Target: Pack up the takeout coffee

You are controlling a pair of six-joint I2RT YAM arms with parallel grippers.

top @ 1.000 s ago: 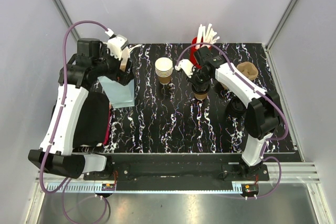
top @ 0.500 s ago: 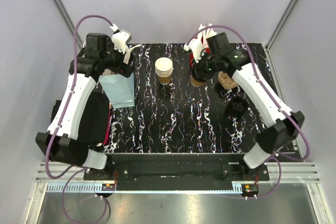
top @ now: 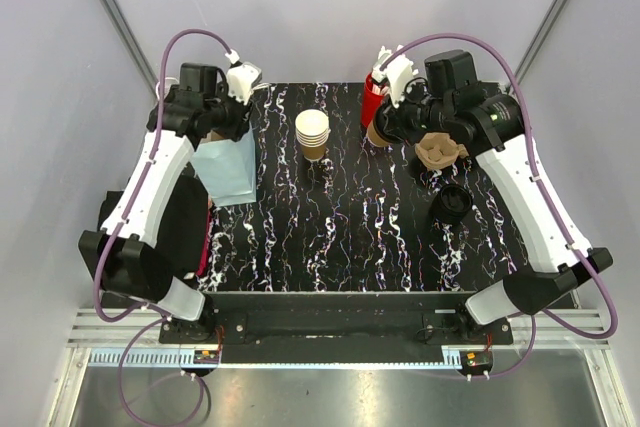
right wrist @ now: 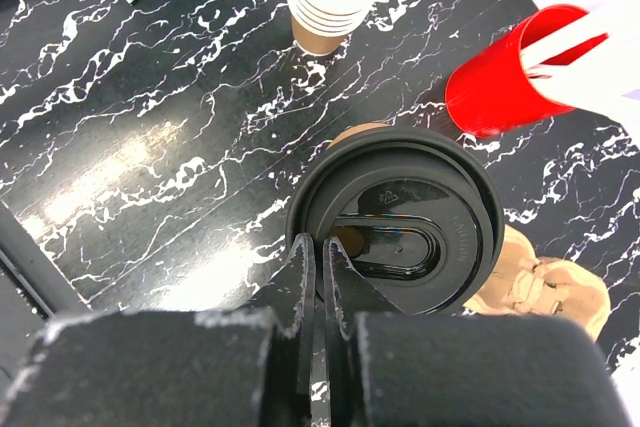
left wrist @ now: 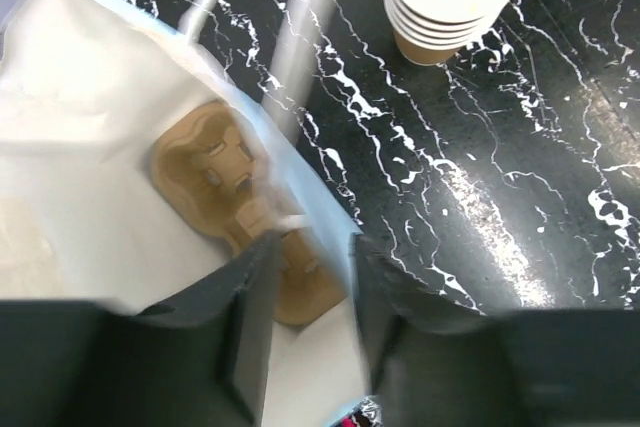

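Note:
The takeout coffee [right wrist: 400,222], a brown paper cup under a black lid, hangs above the table near the red cup; it also shows from above [top: 377,135]. My right gripper [right wrist: 322,259] is shut on the near rim of its lid. My left gripper [left wrist: 312,292] straddles the right rim of the white paper bag [left wrist: 90,177], one finger inside and one outside, with a gap still showing beside the bag wall. A brown pulp cup carrier [left wrist: 225,187] lies in the bottom of the bag. From above, the bag [top: 228,165] stands upright at the table's back left.
A stack of lidless brown cups [top: 312,133] stands between the bag and the coffee. A red cup of white sticks [top: 373,97] is just behind the coffee. A second pulp carrier [top: 440,154] and a loose black lid [top: 450,203] lie at the right.
My right arm has lifted the coffee off the table and carried it back and slightly left. The left gripper's jaws have narrowed round the bag's rim.

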